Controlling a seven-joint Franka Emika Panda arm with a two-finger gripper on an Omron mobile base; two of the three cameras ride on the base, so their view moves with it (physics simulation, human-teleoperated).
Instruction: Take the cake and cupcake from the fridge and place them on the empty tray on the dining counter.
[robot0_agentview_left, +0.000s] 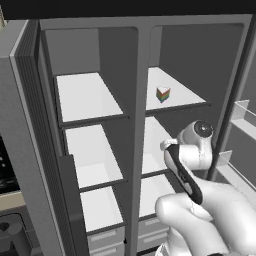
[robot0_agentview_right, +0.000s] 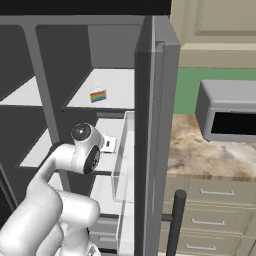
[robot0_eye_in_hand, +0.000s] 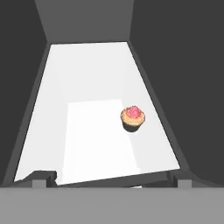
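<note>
- The fridge stood with its doors open — white shelves bare on the left side.
- The cake sat on the top right-hand shelf, near the front edge.
- The cupcake rested upright on a white shelf, right of centre in the hand view, near the dark side wall.
- The gripper was spread wide and empty — its fingertips well short of the cupcake.
- A microwave sat on the stone counter beside the fridge.
</note>
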